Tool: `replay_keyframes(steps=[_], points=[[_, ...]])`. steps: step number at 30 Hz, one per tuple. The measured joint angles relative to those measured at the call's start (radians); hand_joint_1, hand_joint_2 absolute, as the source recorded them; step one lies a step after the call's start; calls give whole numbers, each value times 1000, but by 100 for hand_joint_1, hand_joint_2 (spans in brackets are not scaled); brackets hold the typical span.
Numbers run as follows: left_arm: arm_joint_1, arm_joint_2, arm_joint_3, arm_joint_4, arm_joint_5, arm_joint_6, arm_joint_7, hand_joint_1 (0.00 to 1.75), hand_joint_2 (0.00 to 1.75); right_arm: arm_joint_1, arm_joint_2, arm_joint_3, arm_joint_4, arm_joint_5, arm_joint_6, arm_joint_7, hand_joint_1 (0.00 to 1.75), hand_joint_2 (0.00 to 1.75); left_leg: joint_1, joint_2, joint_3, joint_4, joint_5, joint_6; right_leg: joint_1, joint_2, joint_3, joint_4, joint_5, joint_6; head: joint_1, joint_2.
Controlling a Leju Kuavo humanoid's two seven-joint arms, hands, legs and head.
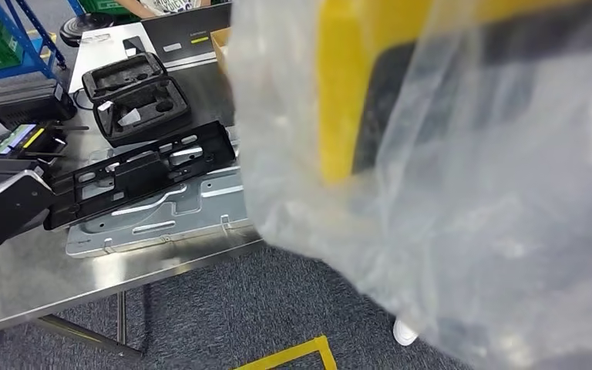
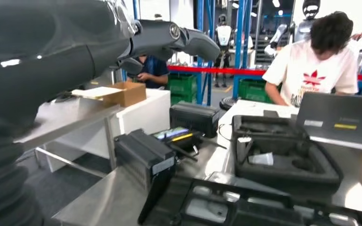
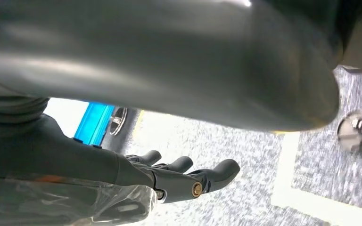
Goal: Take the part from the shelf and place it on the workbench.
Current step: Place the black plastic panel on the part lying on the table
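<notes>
The part is a yellow and black piece inside a clear plastic bag. It hangs close in front of my head camera and covers the right half of that view, just off the front right edge of the steel workbench. My right hand lies against the bag with its fingers stretched along it. In the left wrist view, my left hand holds nothing, with its fingers reaching out above the bench.
On the bench lie a long black bracket on a grey metal plate, an open black foam case, black devices and a laptop. A person stands at the far side. Yellow tape marks the floor.
</notes>
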Motion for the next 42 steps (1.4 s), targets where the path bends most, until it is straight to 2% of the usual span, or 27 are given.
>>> replay_keyframes(steps=[3, 5, 7, 8, 10, 12, 13, 14, 15, 17, 19, 21, 23, 24, 25, 27, 28, 29, 30, 31, 33, 34, 35, 36, 38, 40, 42], points=[[-10, 0, 1, 0, 1, -1, 0, 0, 175, -1, -1, 0, 0, 4, 0, 0, 0, 0, -5, -2, 148, -225, 53, 14, 2, 2, -19, 0, 22, 9, 1, 0], [-17, 0, 2, 0, 2, -3, 0, 0, 175, -1, -2, 0, 0, 4, 0, 0, 0, 0, -13, -3, 184, -295, 56, 26, 3, 2, -27, -2, 37, 20, 2, 0], [-18, 1, 2, 0, 4, -3, 0, 0, 175, 0, -7, 0, 0, 3, 0, 0, 0, 0, -14, -2, 173, -301, 71, 37, 1, 3, -35, -2, 45, 33, 2, 0], [-19, 1, 2, 0, 5, -3, 0, 0, 175, 1, -11, 0, 0, 2, 0, 0, 0, 0, -12, -1, 166, -303, 81, 44, 0, 4, -44, 11, 29, 38, 2, 0], [-19, 1, 1, 0, 6, -4, 0, 0, 175, 1, -17, 0, 0, 1, 0, 0, 0, 0, -8, 2, 145, -308, 103, 56, -1, 4, -77, 96, -52, 43, 3, 0], [-18, 1, -1, 0, 7, -4, 0, 0, 175, 1, -21, 0, 0, 1, 0, 0, 0, 0, -10, 2, 120, -307, 122, 61, -1, 4, -117, 234, -143, 45, 3, 0], [-17, 0, -3, 0, 7, -4, 0, 0, 175, 1, -23, 0, 0, 1, 0, 0, 0, 0, -11, 2, 108, -306, 131, 61, -1, 4, -125, 285, -160, 46, 3, 0], [-17, 0, -5, 0, 7, -4, 0, 0, 175, 1, -24, 0, 0, 1, 0, 0, 0, 0, -12, 2, 95, -305, 141, 61, -1, 4, -118, 306, -153, 47, 3, 0], [-16, 0, -7, 0, 8, -4, -1, 0, 175, 1, -26, 0, 0, 2, 0, 0, 0, 0, -12, 2, 83, -304, 149, 60, -1, 4, -93, 289, -129, 46, 3, 0], [-15, 0, -9, 0, 10, -4, -5, 0, 175, -1, -32, 0, 0, 8, 0, 0, 0, 0, -12, 1, 61, -297, 164, 54, -1, 4, 2, 159, -78, 43, 3, 0], [-18, 0, -10, 1, 12, -5, -15, 0, 175, -6, -40, 1, 0, 29, 0, 0, 0, 0, -13, 2, 47, -288, 176, 45, 3, 5, 88, 22, -72, 37, 2, 0], [-29, -3, -14, 2, 14, -9, -29, 0, 175, -17, -49, 8, 0, 64, 0, 0, 0, 0, -14, 3, 40, -285, 189, 34, 8, 6, 107, -21, -79, 28, 2, 0], [-42, -8, -19, 6, 15, -15, -42, 0, 175, -32, -61, 22, 0, 105, 0, 0, 0, 0, -12, 3, 31, -278, 189, 23, 6, 6, 94, -19, -65, 15, 2, 0], [-49, -10, -23, 10, 15, -18, -48, 0, 175, -42, -67, 29, 0, 127, 0, 0, 0, 0, -9, 3, 20, -256, 166, 17, 4, 5, 85, -19, -55, 9, 2, 0], [-57, -13, -27, 15, 15, -19, -54, 0, 175, -54, -75, 38, 0, 150, 0, 0, 0, 0, -7, 2, 3, -213, 125, 11, 2, 4, 75, -20, -44, 4, 2, 0], [-69, -19, -39, 25, 15, -19, -66, 0, 175, -76, -93, 56, 0, 195, 0, 0, 0, 0, -1, 2, -39, -73, 24, -2, 3, 3, 50, -18, -23, -1, 1, 0], [-70, -23, -44, 30, 15, -19, -70, 0, 175, -85, -102, 65, 0, 214, 0, 0, 0, 0, 1, 2, -52, -7, -5, -6, 3, 3, 37, -17, -14, -1, 1, 0], [-71, -27, -50, 34, 15, -19, -73, 0, 175, -92, -109, 74, 0, 231, 0, 0, 0, 0, 3, 2, -53, 32, -10, -8, 3, 3, 24, -16, -5, 0, 1, 0], [-72, -31, -55, 37, 15, -19, -75, 0, 175, -97, -116, 82, 0, 246, 0, 0, 0, 0, 4, 2, -39, 37, 2, -8, 3, 3, 12, -15, 4, 1, 1, 0], [-75, -34, -60, 41, 14, -19, -76, 0, 175, -101, -122, 90, 0, 259, 0, 0, 0, 0, 4, 2, -4, 0, 28, -6, 4, 3, 1, -14, 12, 3, 1, 0], [-87, -41, -64, 45, 14, -19, -77, 0, 175, -108, -130, 104, -1, 277, 0, 0, 0, 0, 1, 1, 102, -151, 64, 4, 6, 4, -17, -12, 27, 9, 1, 0], [-94, -43, -65, 47, 13, -19, -77, 0, 175, -111, -134, 111, -1, 283, 0, 0, 0, 0, -2, 0, 149, -227, 68, 12, 7, 4, -24, -12, 35, 14, 2, 0], [-99, -45, -65, 48, 13, -19, -78, 0, 175, -114, -138, 115, -1, 286, 0, 0, 0, 0, -6, -1, 176, -274, 65, 19, 7, 4, -29, -12, 44, 19, 2, 0], [-102, -47, -66, 49, 13, -19, -79, 0, 175, -116, -142, 120, -2, 289, 0, 0, 0, 0, -10, -1, 184, -297, 60, 26, 6, 4, -34, -13, 52, 24, 2, 0], [-104, -51, -69, 51, 12, -20, -79, 0, 175, -118, -150, 125, -2, 295, 0, 0, 0, 0, -11, 0, 173, -302, 74, 39, 4, 5, -43, -12, 58, 36, 2, 0], [-106, -56, -72, 52, 10, -22, -79, 0, 175, -117, -156, 129, -2, 301, 0, 0, 0, 0, -7, 3, 156, -307, 93, 52, 2, 5, -70, 38, 5, 45, 2, 0], [-108, -60, -76, 53, 8, -24, -78, 0, 175, -117, -161, 132, -2, 304, 0, 0, 0, 0, -8, 4, 133, -306, 111, 60, 0, 5, -119, 172, -94, 48, 3, 0]])
